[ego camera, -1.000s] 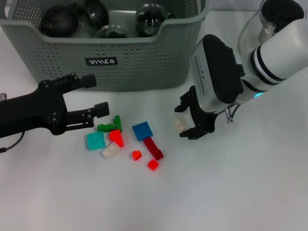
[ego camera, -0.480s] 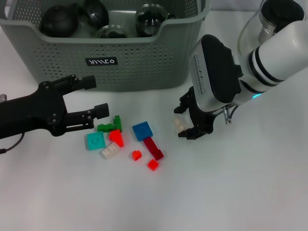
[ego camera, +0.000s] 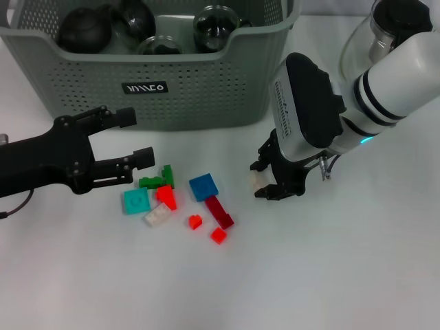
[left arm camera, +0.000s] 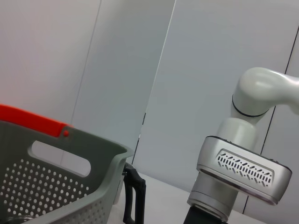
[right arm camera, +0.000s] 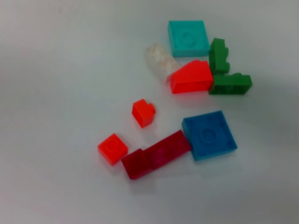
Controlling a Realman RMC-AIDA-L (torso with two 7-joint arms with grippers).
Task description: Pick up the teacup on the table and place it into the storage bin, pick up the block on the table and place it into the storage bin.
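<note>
Right end effector (ego camera: 269,177): closed narrowly on a pale block (ego camera: 256,180), low over the bench (ego camera: 330,275).
Storage bin (ego camera: 206,89): lies far-left of the held block.
Left end effector (ego camera: 134,137): spread wide, idle, near-left of the bin.

storage bin (ego camera: 206,82): grey-green, perforated, upright at the worktop's far side, dark round teaware inside.
pale block (ego camera: 256,180): between the right hand's (ego camera: 267,180) fingers.
coloured blocks (ego camera: 203,187): scattered on the worktop before the bin.

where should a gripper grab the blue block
Come straight down on the blue block and pinch two opposite side faces. It lies flat, a low square tile, so only its edges offer grip. The dark red block touches one side; use the sides clear of it.
</note>
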